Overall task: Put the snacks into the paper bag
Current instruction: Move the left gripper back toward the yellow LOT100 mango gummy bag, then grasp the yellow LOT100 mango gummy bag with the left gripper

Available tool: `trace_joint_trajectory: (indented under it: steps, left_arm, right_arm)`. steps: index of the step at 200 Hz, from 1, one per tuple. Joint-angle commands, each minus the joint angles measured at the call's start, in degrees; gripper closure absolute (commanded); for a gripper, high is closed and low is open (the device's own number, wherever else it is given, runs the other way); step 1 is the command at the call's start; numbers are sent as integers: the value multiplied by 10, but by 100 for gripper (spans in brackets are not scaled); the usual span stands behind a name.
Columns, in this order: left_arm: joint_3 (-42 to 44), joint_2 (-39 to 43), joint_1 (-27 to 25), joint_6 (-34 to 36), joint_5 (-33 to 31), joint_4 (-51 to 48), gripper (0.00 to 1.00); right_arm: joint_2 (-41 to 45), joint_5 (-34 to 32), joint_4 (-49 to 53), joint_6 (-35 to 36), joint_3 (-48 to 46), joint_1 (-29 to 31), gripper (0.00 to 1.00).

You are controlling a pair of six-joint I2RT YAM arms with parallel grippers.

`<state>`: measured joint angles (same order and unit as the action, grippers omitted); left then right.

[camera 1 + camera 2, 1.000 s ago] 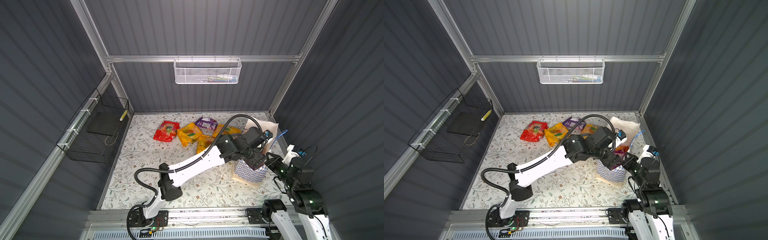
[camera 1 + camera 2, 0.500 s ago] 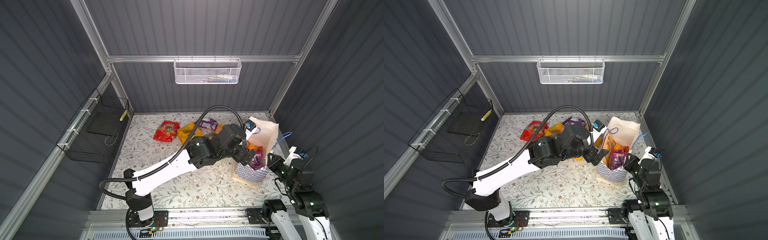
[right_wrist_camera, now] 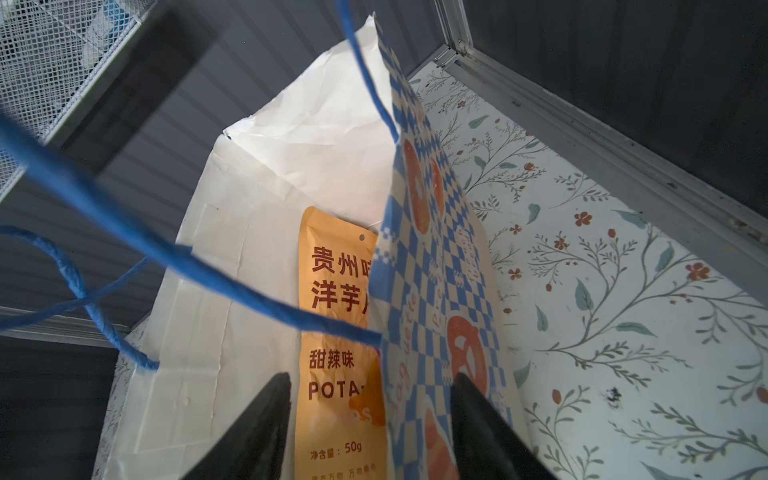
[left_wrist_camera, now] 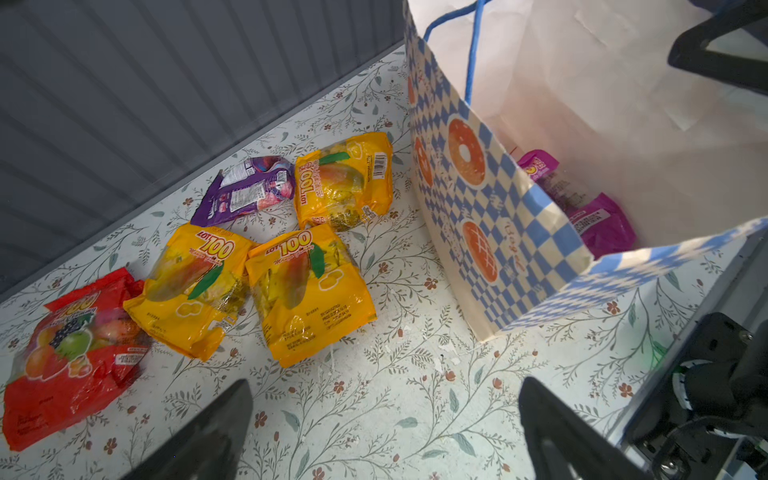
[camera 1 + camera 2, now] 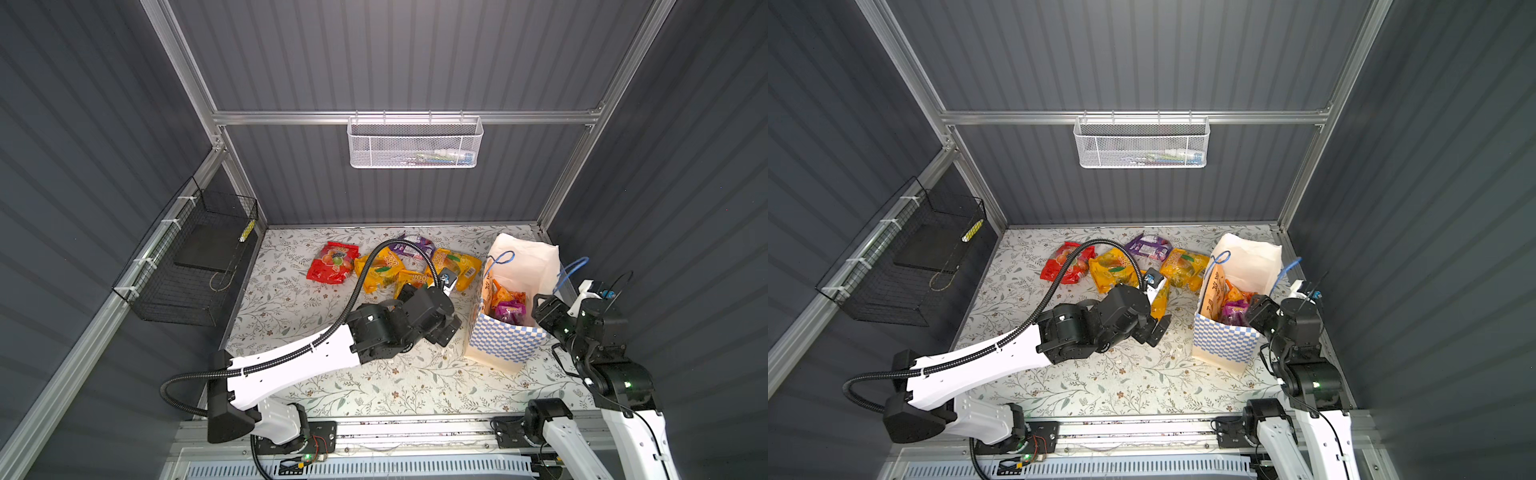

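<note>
- The right wrist view showed the pale-orange pouch (image 3: 332,291) with Chinese characters and "50g". It stood flat against an inner wall of the paper bag (image 3: 270,166), just ahead of the right gripper (image 3: 370,378).
- In that view the right gripper was released. Its jaws stood apart astride the bag's checkered wall without pinching it, and the blue cord handles (image 3: 232,281) crossed in front.
- Only the left wrist view showed "LOT 100" on the three yellow-orange packets (image 4: 307,291). They lay flat ahead of the left gripper (image 4: 385,381), beside the red packet (image 4: 70,353), with a purple packet (image 4: 249,191) farther out.
- The left gripper was released, its jaws wide and holding nothing, over the floral table covering (image 4: 395,332).
- In both top views the bag stood upright and open between the two grippers. It held a second purple packet (image 5: 510,311) and a dark orange packet (image 5: 505,296).
- The packets were glossy, crinkled plastic. The bag was creased matte paper printed with doughnuts and pretzels.
</note>
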<state>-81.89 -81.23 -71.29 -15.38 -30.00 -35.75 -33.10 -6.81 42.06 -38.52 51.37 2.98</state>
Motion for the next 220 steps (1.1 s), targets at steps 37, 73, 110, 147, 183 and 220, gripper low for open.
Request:
trace_joint_trajectory:
  steps: [37,73,110,147,183,220]
  left_arm:
    - [99,47,31,-93,-16,16,0]
    - [144,52,103,-122,80,37,0]
    - [150,25,162,-115,147,54,0]
    - [140,-25,227,-111,214,71,0]
    - [121,-87,273,-99,271,91,0]
    - [72,-172,297,-79,300,92,0]
  right_arm:
    - [-17,-74,23,3,33,-1,47]
    - [-24,-81,19,8,31,-1,56]
    - [-29,-89,16,16,33,-1,71]
    - [-42,-78,14,18,34,-1,86]
    - [-28,-59,9,21,35,-1,100]
    - [-19,-41,6,24,27,-1,100]
